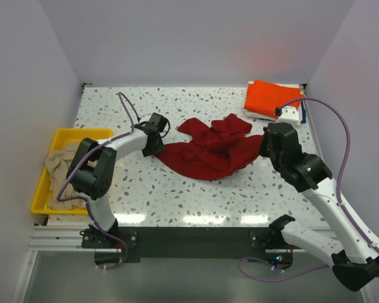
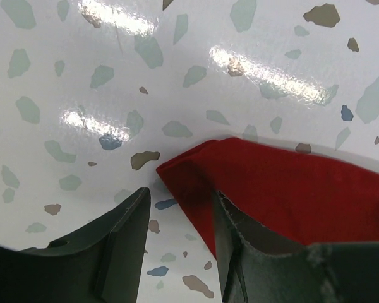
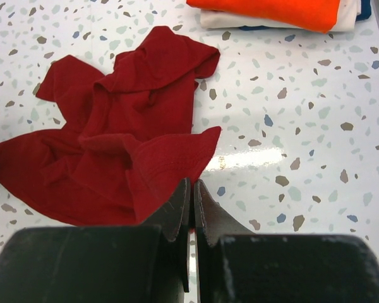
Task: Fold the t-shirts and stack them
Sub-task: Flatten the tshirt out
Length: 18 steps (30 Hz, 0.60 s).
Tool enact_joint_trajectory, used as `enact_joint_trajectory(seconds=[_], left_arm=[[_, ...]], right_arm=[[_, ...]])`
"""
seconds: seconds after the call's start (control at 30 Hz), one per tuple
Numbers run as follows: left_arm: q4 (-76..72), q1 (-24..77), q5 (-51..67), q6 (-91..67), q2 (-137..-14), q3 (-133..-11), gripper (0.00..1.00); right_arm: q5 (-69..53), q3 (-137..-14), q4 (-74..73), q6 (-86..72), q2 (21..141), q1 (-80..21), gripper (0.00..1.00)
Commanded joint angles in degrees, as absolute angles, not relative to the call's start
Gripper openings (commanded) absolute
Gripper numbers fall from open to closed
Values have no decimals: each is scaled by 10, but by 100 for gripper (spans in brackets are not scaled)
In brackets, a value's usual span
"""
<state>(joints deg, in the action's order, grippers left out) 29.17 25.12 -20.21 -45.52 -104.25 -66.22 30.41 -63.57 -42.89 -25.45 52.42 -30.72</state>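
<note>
Straddling a corner of the dark red t-shirt (image 1: pixel 205 154), left hand (image 2: pixel 180 197) open; right hand (image 3: pixel 191 184) shut on its far edge

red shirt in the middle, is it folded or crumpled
Crumpled, not folded: the dark red t-shirt lies bunched in uneven wrinkles on the table.

You've got a dark red tee (image 1: pixel 208 154) on a glossy white desk (image 1: pixel 177 196) speckled grey, brown and blue. The bright orange tee (image 1: pixel 268 98) sits over a white layer (image 3: pixel 344 20). The beige tee (image 1: pixel 60 164) is in a yellow tray (image 1: pixel 82 134). Left hand (image 2: pixel 180 196) and right hand (image 3: pixel 192 184) are black. The arms (image 1: pixel 129 144) are white and black, with purple cables (image 1: pixel 344 136).
</note>
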Motion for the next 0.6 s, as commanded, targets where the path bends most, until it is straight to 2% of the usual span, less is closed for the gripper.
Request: enact_joint_trajectory(seconds=[0.0,0.07,0.17,0.2,0.27,0.3,0.33,0.5,0.57], left_arm=[[251,248,-188,-468,-1050,-650,49],[239,248,-186,-469,-1062,-650,48],[229,247,-183,-469,-1075,-650,43],[229,246,-182,-469,-1076,-650,34],[222,241,-177,-471,-1074,-648,24],[222,238,-176,-471,-1071,-649,11],[221,235,-172,-470,-1058,-649,2],[234,202,-178,-454,-982,-657,0],[238,182,-173,-444,-916,-658,0]], right_arm=[[307,-641,-422,-256,517,-305,0],[306,-641,-423,-256,518,-306,0],[304,-638,-422,-258,517,-305,0],[304,-637,-422,-258,518,-305,0],[302,-633,-418,-259,519,-305,0],[301,-633,-418,-259,519,-305,0],[298,-634,-419,-261,521,-306,0],[298,-644,-409,-259,532,-306,0],[296,-663,-409,-260,545,-306,0]])
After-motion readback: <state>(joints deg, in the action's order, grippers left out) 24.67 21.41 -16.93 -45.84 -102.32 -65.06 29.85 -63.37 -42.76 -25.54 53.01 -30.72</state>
